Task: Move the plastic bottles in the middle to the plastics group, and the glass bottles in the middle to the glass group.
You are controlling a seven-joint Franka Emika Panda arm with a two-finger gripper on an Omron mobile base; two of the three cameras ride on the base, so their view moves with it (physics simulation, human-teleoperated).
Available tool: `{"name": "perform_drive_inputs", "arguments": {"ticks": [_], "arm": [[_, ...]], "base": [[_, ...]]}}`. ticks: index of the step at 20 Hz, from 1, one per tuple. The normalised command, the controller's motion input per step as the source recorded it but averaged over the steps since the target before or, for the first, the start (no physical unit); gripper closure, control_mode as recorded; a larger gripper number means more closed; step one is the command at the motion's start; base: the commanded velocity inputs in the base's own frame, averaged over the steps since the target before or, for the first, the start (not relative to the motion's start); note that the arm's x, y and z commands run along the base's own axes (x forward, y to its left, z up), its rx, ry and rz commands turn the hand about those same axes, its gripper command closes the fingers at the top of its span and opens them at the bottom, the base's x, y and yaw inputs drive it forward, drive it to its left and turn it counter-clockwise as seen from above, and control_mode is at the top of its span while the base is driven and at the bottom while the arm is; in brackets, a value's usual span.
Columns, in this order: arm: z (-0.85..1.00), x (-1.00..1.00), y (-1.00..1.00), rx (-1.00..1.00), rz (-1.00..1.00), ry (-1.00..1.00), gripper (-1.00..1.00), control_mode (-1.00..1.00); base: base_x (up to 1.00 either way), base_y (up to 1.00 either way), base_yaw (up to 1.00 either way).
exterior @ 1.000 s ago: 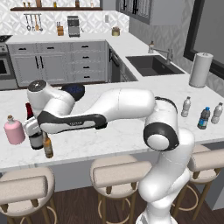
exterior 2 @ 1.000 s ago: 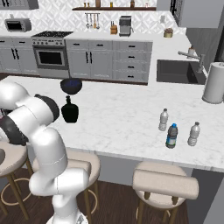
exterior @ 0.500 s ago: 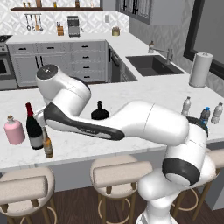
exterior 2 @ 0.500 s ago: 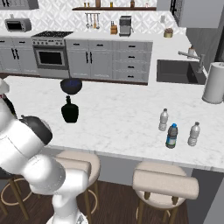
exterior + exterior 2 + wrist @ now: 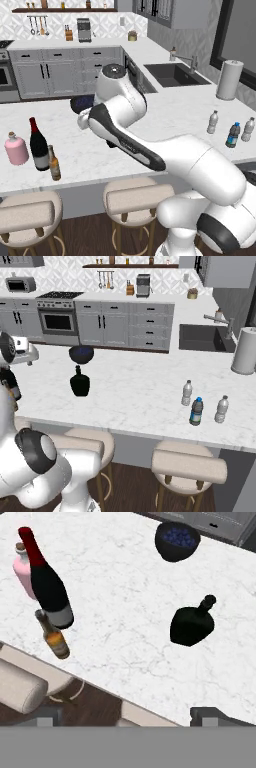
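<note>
Tool [image 5: 128, 712] high over the table [image 5: 130, 642], tips wide apart, holding nothing; black flask [image 5: 191, 625] upright mid-table, amber beer bottle [image 5: 52, 636] just beside wine bottle [image 5: 47, 582] and pink bottle [image 5: 22, 569] far left, blue-tinted bottle [image 5: 196, 411] between clear bottles [image 5: 186, 393] right.

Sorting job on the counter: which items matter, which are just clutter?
Job:
squat black flask
slim amber beer bottle
blue-tinted plastic bottle
two clear pale-capped water bottles
tall red-necked wine bottle
squat pink bottle

Clutter:
dark bowl
paper towel roll
coffee maker
</note>
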Motion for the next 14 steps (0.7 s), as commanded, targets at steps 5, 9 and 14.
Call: {"name": "perform_drive_inputs", "arguments": {"ticks": [5,9,14], "arm": [[0.00,0.47,-1.00,0.26,0.16,0.00,-1.00,-1.00],[-0.06,0.70,-0.81,0.14,0.07,0.00,-1.00,-1.00],[-0.06,0.67,-0.55,0.01,0.00,0.00,-1.00,-1.00]], "base": [[0.00,0.00,0.00],[0.00,0.00,0.00],[0.00,0.00,0.00]]}}
